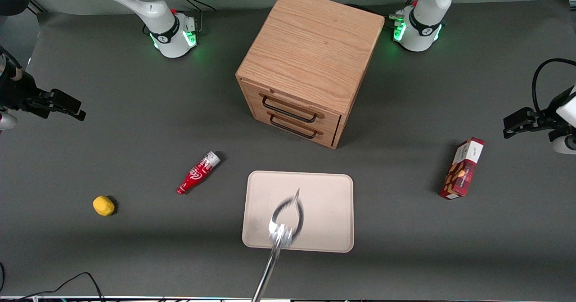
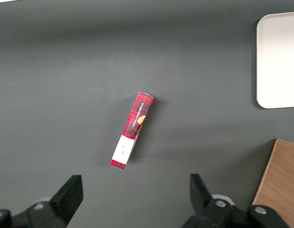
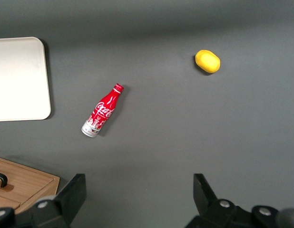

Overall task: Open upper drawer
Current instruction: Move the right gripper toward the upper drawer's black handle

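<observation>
The wooden cabinet (image 1: 310, 54) stands mid-table, its drawer fronts turned toward the front camera. The upper drawer (image 1: 325, 116) is shut, with its thin black wire handle (image 1: 288, 109) lying against the front. The lower drawer (image 1: 325, 136) just beneath it is shut too. My right gripper (image 1: 74, 108) hovers above the table at the working arm's end, well apart from the cabinet. In the right wrist view the gripper (image 3: 140, 192) is open and empty over bare grey mat, with a corner of the cabinet (image 3: 28, 183) at the frame's edge.
A red cola bottle (image 1: 198, 173) and a yellow lemon-like object (image 1: 103, 205) lie between gripper and cabinet, nearer the front camera. A beige tray (image 1: 333, 194) lies in front of the drawers with a blurred metal utensil (image 1: 285, 221) over it. A red snack box (image 1: 463, 169) lies toward the parked arm's end.
</observation>
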`<action>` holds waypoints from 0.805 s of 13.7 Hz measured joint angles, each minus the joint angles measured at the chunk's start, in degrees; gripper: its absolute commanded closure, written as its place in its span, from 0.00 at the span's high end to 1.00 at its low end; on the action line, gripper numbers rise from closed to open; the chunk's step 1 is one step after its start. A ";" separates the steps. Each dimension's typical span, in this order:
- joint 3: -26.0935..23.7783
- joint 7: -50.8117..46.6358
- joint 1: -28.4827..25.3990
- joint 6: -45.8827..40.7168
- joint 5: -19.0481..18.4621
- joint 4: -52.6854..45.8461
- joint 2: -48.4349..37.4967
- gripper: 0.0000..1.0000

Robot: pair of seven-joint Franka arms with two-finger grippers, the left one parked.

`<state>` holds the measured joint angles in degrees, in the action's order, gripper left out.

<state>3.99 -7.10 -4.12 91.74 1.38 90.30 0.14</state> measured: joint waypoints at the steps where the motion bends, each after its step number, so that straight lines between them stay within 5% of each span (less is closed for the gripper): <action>1: -0.05 0.00 -0.02 -0.11 0.00 -0.22 0.16 1.00; 5: -5.47 2.78 -0.36 -1.26 -0.01 -1.67 0.79 1.00; 11: -26.45 7.07 -1.37 -2.63 -0.07 -6.59 7.96 1.00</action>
<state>-22.47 -0.03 -5.49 89.10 1.30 83.71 8.10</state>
